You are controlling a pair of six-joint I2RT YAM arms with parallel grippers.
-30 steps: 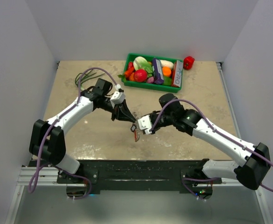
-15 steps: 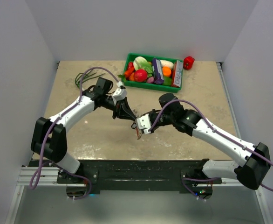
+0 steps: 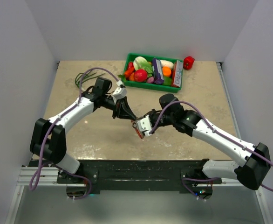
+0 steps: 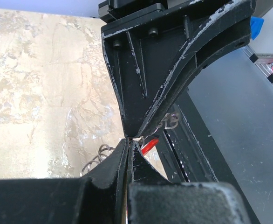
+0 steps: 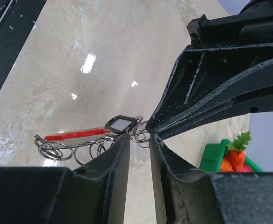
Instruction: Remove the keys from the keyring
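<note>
Flanking a mottled beige table [image 3: 94,136] stand white walls [image 3: 104,28].

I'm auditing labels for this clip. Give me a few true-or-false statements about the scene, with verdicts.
1. The green bin of toy food sits at the far side of the table. True.
2. The left gripper has its fingers spread wide. False: they are shut together.
3. The red tag lies inside the bin. False: it is on the keyring, at the grippers' tips.
4. The right gripper meets the left one near the table's middle. True.
5. A red toy pepper sits outside the bin, by its far right corner. True.
</note>
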